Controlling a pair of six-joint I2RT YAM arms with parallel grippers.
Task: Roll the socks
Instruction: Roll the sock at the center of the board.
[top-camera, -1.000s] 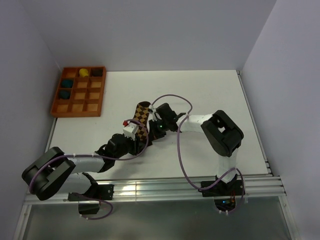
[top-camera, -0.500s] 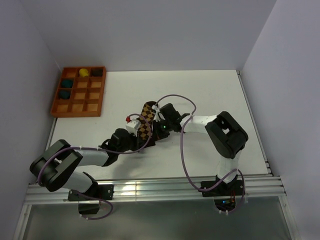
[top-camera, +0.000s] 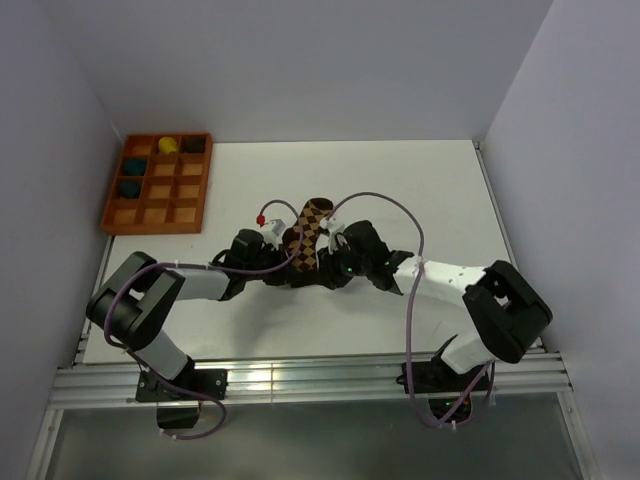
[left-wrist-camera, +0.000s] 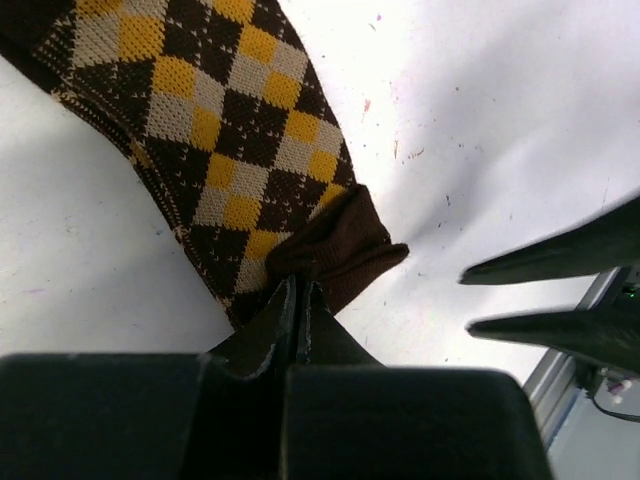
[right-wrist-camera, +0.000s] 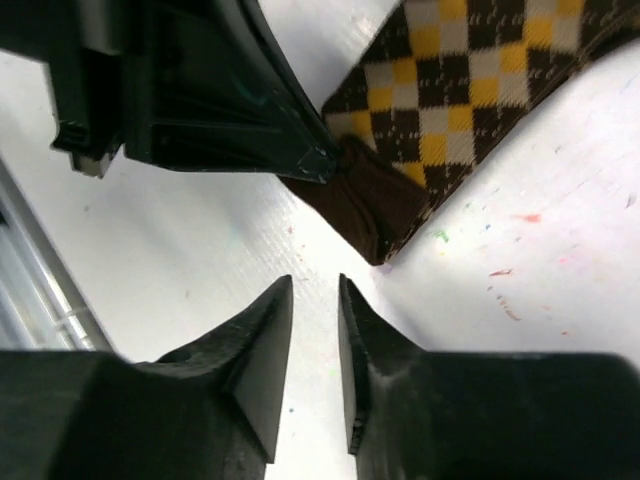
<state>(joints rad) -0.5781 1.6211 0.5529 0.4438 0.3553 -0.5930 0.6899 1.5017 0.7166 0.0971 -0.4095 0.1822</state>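
Note:
The socks (top-camera: 306, 235) lie as one dark-brown and tan argyle strip on the white table (top-camera: 420, 200), also seen in the left wrist view (left-wrist-camera: 230, 130) and the right wrist view (right-wrist-camera: 450, 70). My left gripper (left-wrist-camera: 300, 290) is shut, pinching the socks' dark-brown end (left-wrist-camera: 340, 250); in the top view the left gripper (top-camera: 288, 267) sits at the strip's near end. My right gripper (right-wrist-camera: 315, 290) stands a little open just short of that brown end (right-wrist-camera: 370, 205), with nothing between its fingers. In the top view the right gripper (top-camera: 324, 267) faces the left one.
A wooden compartment tray (top-camera: 155, 212) at the back left holds two teal sock balls (top-camera: 134, 166) and a yellow one (top-camera: 168, 145). Purple cables (top-camera: 385, 200) loop over both arms. Metal rails (top-camera: 320, 375) run along the near edge.
My right gripper let go of the socks, opened and backed off to the right. My left gripper closed on the dark-brown end. The socks shifted right and tilted slightly more to the right at the far end.

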